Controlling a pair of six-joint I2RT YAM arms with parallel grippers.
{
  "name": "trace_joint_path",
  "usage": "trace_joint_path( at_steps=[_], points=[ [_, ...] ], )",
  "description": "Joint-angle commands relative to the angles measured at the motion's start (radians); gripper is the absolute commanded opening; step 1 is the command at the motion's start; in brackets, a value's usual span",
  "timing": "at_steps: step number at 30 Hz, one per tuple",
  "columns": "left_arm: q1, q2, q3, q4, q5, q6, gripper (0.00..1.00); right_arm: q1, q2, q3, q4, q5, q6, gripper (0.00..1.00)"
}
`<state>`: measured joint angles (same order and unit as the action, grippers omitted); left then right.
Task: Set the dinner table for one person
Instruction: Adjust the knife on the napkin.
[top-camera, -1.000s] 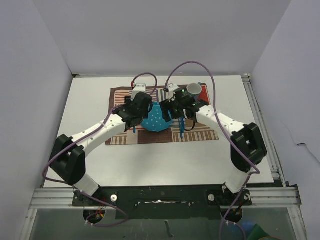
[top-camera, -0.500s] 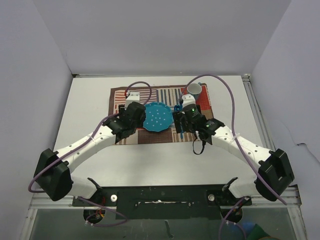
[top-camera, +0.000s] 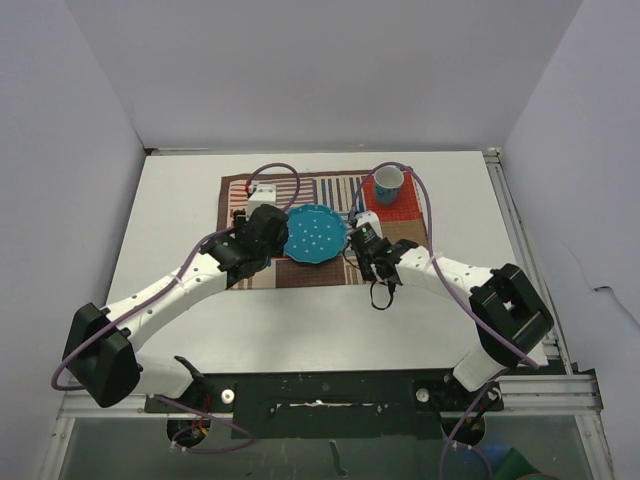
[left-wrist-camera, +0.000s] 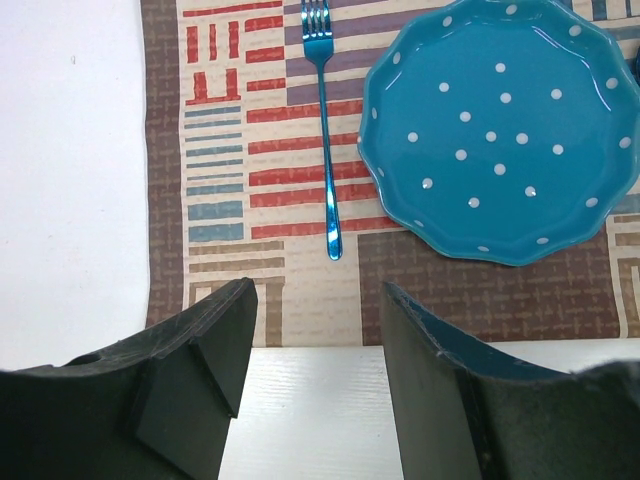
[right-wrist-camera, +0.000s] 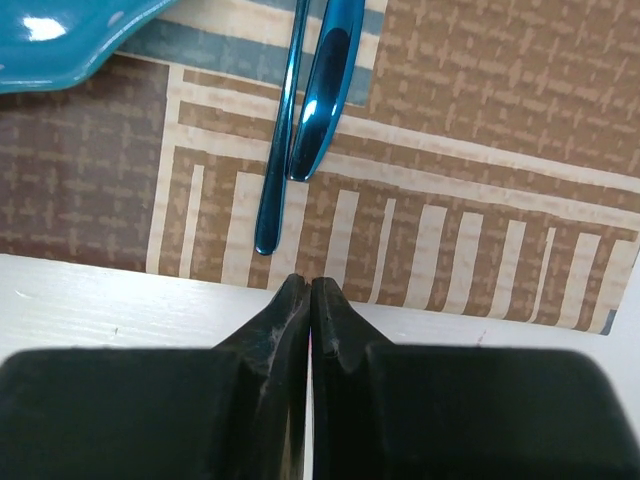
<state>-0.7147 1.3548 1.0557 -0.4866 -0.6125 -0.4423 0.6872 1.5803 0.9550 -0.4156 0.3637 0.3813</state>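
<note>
The white dinner table (top-camera: 330, 325) carries a striped patchwork mat (top-camera: 405, 232). On the mat lies a blue plate with white dots (top-camera: 315, 235) (left-wrist-camera: 500, 130). A blue fork (left-wrist-camera: 325, 130) lies left of the plate. Two shiny blue utensil handles (right-wrist-camera: 322, 90) lie right of it. A blue cup (top-camera: 388, 183) stands on the mat's far right corner. My left gripper (top-camera: 243, 268) (left-wrist-camera: 318, 300) hangs open and empty over the mat's near edge, just short of the fork's handle. My right gripper (top-camera: 378, 270) (right-wrist-camera: 309, 285) is shut on nothing, over the mat's near edge below the two handles.
Aluminium rails (top-camera: 520, 240) run along the table's right and near edges. White walls close in the left, back and right sides. Purple cables loop above both wrists, and a black cable loop (top-camera: 381, 296) hangs under the right wrist.
The right gripper has shut and drawn back toward the mat's near edge. The left arm has pulled back slightly and stays open.
</note>
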Motion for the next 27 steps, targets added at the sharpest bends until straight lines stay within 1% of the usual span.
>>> trace_joint_path(
  at_steps=[1, 4, 8, 27],
  points=[
    [-0.003, -0.051, 0.038, -0.010, -0.013, -0.018, 0.53, 0.000, -0.001, -0.016, 0.067, -0.003, 0.026, 0.00],
    [-0.003, -0.054, 0.041, -0.016, -0.020, -0.017, 0.53, -0.003, 0.014, -0.036, 0.092, -0.030, 0.032, 0.00],
    [-0.003, -0.045, 0.059, -0.023, -0.022, -0.018, 0.53, -0.003, 0.056, -0.021, 0.093, -0.046, 0.029, 0.00],
    [-0.003, -0.033, 0.067, -0.035, -0.026, -0.019, 0.53, -0.005, 0.171, 0.031, 0.107, -0.070, 0.007, 0.00]
  ],
)
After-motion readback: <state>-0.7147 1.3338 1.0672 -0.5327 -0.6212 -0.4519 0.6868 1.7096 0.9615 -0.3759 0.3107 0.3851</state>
